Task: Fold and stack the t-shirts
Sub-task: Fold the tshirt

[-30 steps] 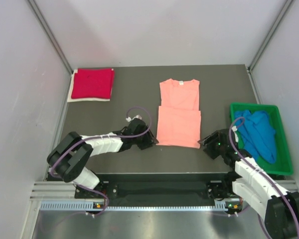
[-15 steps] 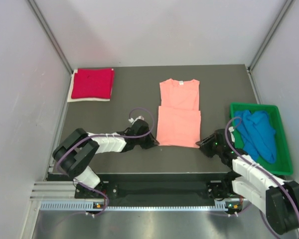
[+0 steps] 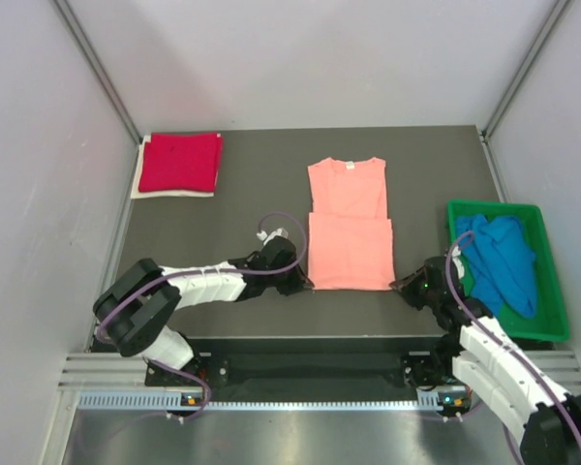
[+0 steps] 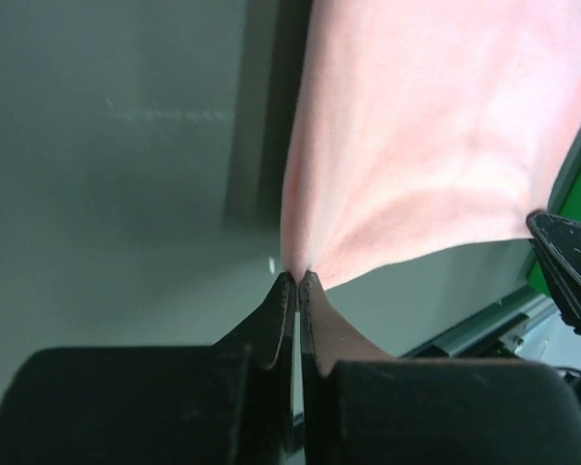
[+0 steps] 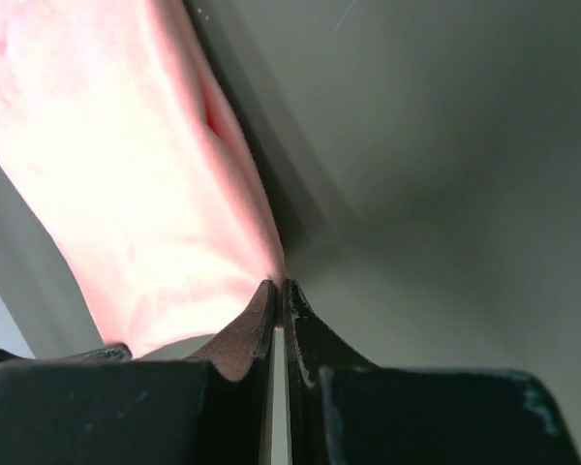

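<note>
The salmon-pink t-shirt (image 3: 349, 228) lies in the middle of the table, partly folded, collar at the far end. My left gripper (image 3: 305, 283) is shut on its near left corner (image 4: 305, 262), and my right gripper (image 3: 397, 284) is shut on its near right corner (image 5: 271, 266). Both corners are pinched at the very fingertips and the cloth is pulled up a little. A crimson-red t-shirt (image 3: 179, 163) lies folded at the far left on a white sheet. The bright blue t-shirt (image 3: 502, 260) is crumpled in the green tray (image 3: 557, 291).
The green tray stands by the right edge, close to my right arm. The folded red t-shirt's white sheet (image 3: 140, 192) is at the table's far left corner. Grey walls enclose the table on three sides.
Both grippers have closed on the near corners of the pink t-shirt. Its lower edge has shifted slightly towards the right and up off the table.
</note>
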